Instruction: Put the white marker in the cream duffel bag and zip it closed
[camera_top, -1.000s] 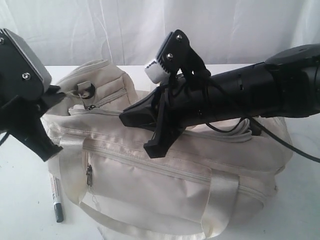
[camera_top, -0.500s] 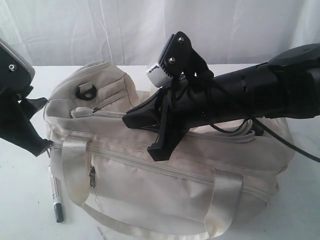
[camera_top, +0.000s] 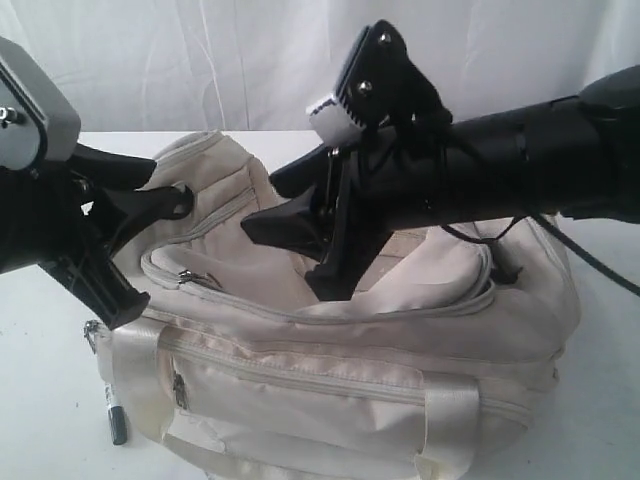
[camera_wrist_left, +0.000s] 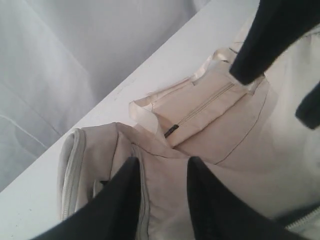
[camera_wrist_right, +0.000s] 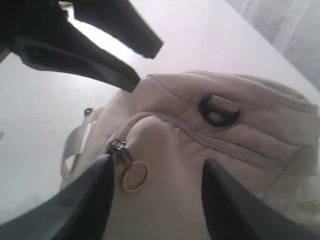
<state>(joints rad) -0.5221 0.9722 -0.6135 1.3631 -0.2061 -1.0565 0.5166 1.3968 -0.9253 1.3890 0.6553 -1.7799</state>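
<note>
The cream duffel bag (camera_top: 340, 370) fills the middle of the table. Its grey zipper pull (camera_wrist_right: 119, 149), with a gold ring (camera_wrist_right: 135, 176), hangs at the bag's left end (camera_top: 185, 277). My right gripper (camera_top: 258, 205) hovers open over that end (camera_wrist_right: 159, 161), with the pull beside one finger and nothing held. My left gripper (camera_top: 165, 188) is open above the bag's left end near a black strap ring (camera_wrist_right: 219, 111). Only bag fabric lies under its fingers (camera_wrist_left: 164, 162). The white marker (camera_top: 115, 420) lies on the table at the bag's front left corner. Only its dark-capped end shows.
The white table (camera_top: 40, 400) runs to a white curtain (camera_top: 200, 60) behind. A front pocket zipper (camera_top: 178, 390) and webbing handles (camera_top: 445, 430) face the camera. The right arm's cable (camera_top: 590, 265) trails over the bag's right side.
My right gripper has opened and lifted, letting go of the fabric edge at the bag's opening. My left gripper opened and moved in over the bag's left end. The bag shifted and now covers most of the marker.
</note>
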